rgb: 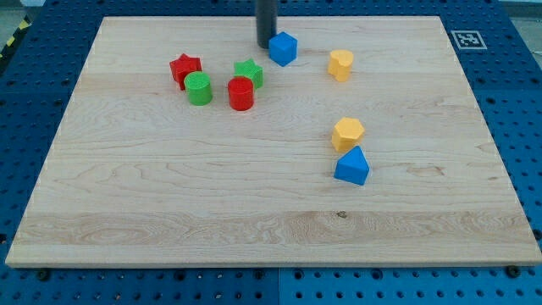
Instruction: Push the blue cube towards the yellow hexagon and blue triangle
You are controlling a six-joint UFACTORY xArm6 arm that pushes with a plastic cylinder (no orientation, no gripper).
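Observation:
The blue cube [283,48] sits near the view's top centre of the wooden board. My tip [266,45] stands just to the cube's left, touching or nearly touching it. The yellow hexagon [347,134] lies right of centre, with the blue triangle [352,166] right below it, the two touching. Both are well below and to the right of the cube.
A yellow block [340,64] sits right of the blue cube. To the left are a green star [249,73], a red cylinder [240,93], a green cylinder [199,88] and a red star [185,68]. The board [127,212] rests on a blue perforated table.

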